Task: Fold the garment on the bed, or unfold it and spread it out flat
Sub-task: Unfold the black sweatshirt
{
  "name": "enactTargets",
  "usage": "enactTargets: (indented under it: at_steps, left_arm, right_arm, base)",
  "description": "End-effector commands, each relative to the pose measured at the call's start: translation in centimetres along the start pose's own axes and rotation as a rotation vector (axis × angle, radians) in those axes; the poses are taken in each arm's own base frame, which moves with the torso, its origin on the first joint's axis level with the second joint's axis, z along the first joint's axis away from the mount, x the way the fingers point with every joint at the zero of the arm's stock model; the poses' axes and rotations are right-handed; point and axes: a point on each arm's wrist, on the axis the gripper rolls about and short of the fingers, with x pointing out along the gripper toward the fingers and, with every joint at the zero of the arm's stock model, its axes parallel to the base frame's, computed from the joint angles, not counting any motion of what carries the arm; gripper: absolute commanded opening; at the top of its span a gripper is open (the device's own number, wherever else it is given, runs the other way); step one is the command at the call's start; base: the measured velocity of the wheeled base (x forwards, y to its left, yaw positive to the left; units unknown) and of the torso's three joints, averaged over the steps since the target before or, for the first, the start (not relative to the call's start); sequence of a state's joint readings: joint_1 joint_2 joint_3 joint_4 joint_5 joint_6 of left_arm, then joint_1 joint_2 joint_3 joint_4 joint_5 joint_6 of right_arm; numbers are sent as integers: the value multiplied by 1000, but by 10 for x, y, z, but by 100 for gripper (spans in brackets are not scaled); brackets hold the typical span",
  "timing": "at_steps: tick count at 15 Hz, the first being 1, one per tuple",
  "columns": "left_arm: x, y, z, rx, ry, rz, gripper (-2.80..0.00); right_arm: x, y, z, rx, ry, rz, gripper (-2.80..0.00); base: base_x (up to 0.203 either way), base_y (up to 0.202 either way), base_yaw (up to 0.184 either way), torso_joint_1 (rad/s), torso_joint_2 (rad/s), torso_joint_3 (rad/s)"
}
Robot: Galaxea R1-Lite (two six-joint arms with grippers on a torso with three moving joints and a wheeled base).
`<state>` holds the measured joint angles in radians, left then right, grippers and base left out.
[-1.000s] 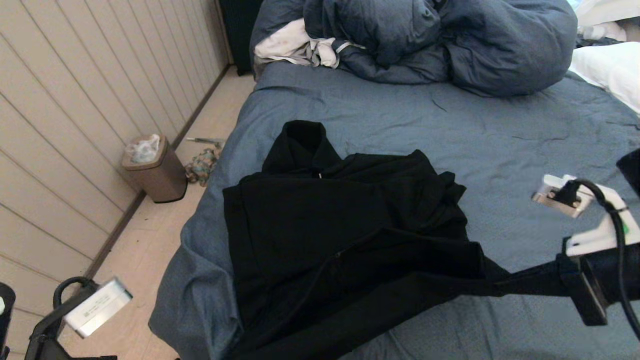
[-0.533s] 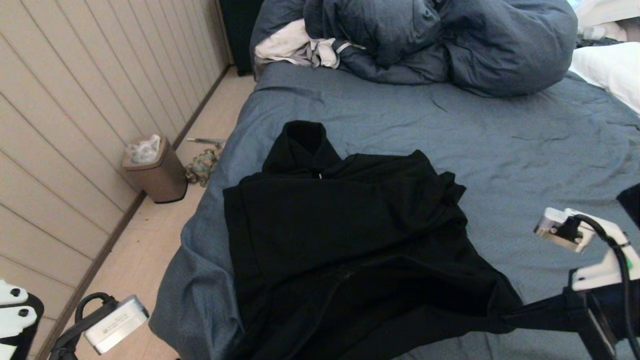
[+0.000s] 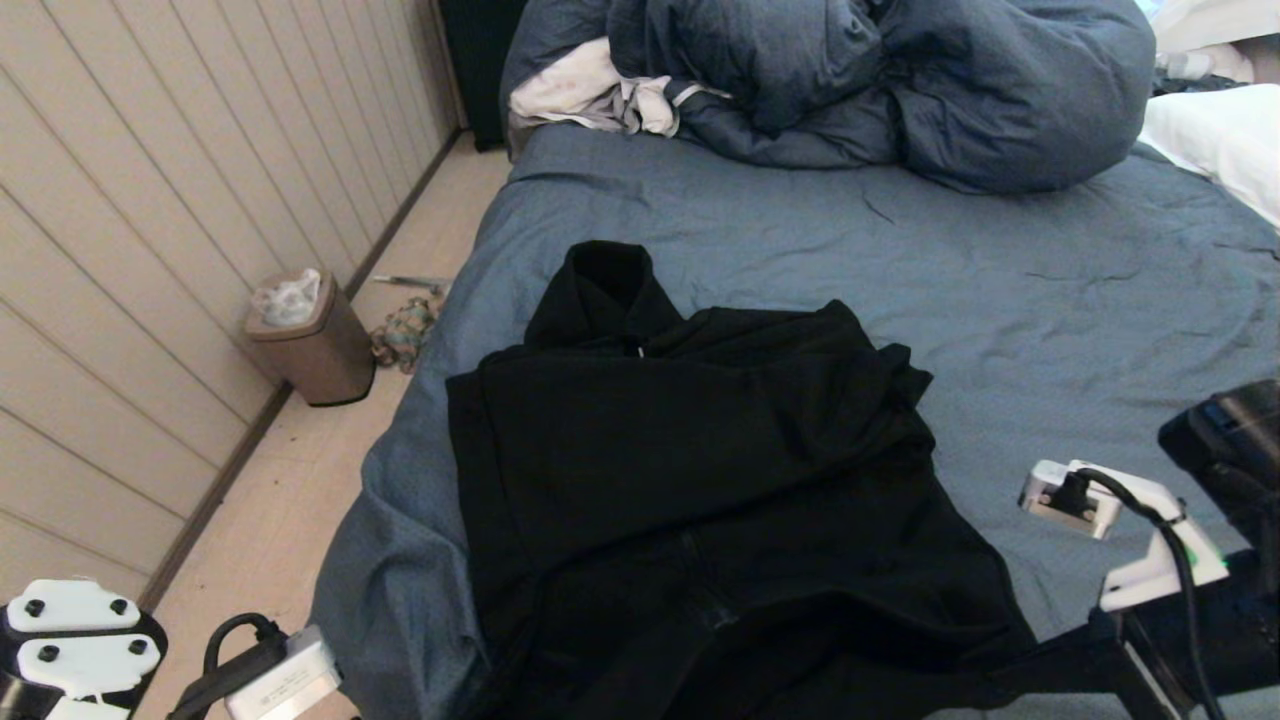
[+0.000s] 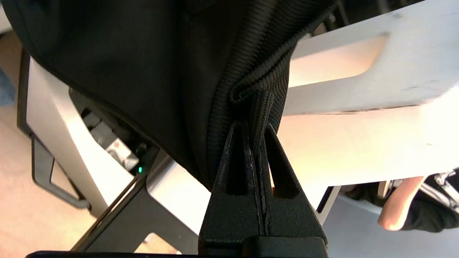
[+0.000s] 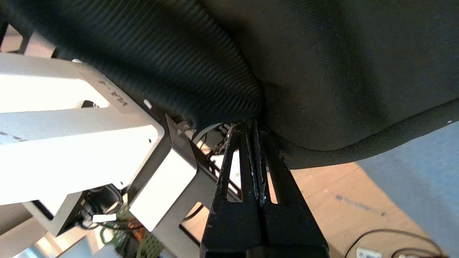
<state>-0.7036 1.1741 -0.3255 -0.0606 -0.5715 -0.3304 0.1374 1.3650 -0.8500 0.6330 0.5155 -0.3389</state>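
A home bedroom: a wide bed [image 3: 1000,260] with a wrinkled blue-grey sheet, a bunched dark blue duvet [image 3: 900,80], pale panelled wall [image 3: 150,200], wooden floor [image 3: 290,500] and a small waste bin [image 3: 312,338] beside the bed.

Head view overlooks the bed [image 3: 1000,270]; wrist views sit close beneath the garment [image 4: 143,53].
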Motion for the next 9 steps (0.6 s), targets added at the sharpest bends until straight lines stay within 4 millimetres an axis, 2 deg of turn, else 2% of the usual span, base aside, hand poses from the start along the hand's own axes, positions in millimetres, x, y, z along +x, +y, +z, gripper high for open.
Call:
enactTargets:
  at_steps: [1, 9]
  left_arm:
    - [8, 5, 1, -28, 44, 12, -280]
    - [19, 15, -10, -36, 160, 51, -280]
  right_arm:
    - [8, -4, -1, 20, 39, 16, -280]
    - [23, -13, -8, 69, 132, 11, -280]
  base:
    - [0, 0, 0, 0, 0, 0]
    - [0, 0, 0, 0, 0, 0]
